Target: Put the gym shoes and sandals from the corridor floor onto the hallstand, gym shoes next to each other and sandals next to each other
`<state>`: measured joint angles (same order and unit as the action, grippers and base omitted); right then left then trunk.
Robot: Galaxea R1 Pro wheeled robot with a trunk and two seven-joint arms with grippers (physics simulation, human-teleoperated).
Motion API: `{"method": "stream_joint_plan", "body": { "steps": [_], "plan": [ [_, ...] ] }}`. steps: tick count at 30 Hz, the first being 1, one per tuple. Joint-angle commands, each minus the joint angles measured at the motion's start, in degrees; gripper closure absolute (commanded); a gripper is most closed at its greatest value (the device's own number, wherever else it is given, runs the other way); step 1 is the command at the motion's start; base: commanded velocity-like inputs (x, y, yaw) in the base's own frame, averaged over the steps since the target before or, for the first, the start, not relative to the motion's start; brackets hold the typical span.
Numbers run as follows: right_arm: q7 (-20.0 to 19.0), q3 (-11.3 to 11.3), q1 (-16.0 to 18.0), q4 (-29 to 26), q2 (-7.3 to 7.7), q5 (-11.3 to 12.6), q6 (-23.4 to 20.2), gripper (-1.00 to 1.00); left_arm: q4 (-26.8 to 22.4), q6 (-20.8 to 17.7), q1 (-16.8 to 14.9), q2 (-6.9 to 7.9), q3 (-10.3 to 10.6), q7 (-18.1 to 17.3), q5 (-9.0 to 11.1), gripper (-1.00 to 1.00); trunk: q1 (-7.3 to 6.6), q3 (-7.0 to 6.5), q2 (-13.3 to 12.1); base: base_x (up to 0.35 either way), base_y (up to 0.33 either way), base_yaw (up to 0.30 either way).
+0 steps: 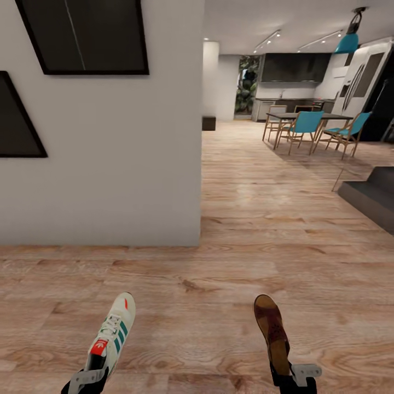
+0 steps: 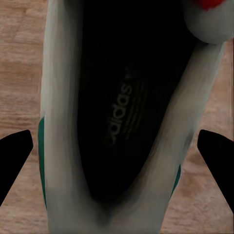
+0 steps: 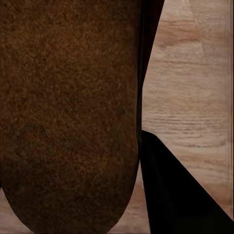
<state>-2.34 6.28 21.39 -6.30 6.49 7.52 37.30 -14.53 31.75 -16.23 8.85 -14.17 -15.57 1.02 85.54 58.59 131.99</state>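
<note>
One gym shoe (image 1: 112, 334), white with green stripes and a red tongue patch, is held heel-down above the corridor floor (image 1: 219, 262) at the head view's lower left, toe pointing away. My left gripper (image 1: 90, 378) is shut on its heel. The left wrist view looks into the shoe's dark opening (image 2: 117, 122), with a black finger (image 2: 14, 156) on either side. A dark-brown sandal (image 1: 272, 328) is held at the lower right, my right gripper (image 1: 285, 376) shut on its heel end. Its brown footbed (image 3: 68, 112) shows beside one black finger (image 3: 175, 195). The hallstand is out of view.
A white wall (image 1: 109, 164) with dark framed panels stands close ahead on the left, its corner near the middle. Wood flooring runs on to a dining table (image 1: 306, 117) with teal chairs. A dark low step (image 1: 372, 197) juts in at right.
</note>
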Motion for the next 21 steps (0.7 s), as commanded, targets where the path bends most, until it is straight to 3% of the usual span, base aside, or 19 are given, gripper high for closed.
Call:
{"method": "stream_joint_plan", "body": {
  "steps": [1,21],
  "plan": [
    [-0.3,0.4,0.1,0.1,0.02,0.8,0.1,1.00,0.0,0.1,0.0,-0.02,-0.4,-0.5,0.1,1.00,-0.01,0.04,0.0,0.000,0.000,-0.268],
    [-0.3,0.5,0.1,0.1,0.02,0.8,0.1,1.00,0.1,0.1,0.0,-0.03,-0.4,-0.5,0.1,1.00,-0.01,0.04,0.0,0.000,0.000,-0.268]
  ]
}}
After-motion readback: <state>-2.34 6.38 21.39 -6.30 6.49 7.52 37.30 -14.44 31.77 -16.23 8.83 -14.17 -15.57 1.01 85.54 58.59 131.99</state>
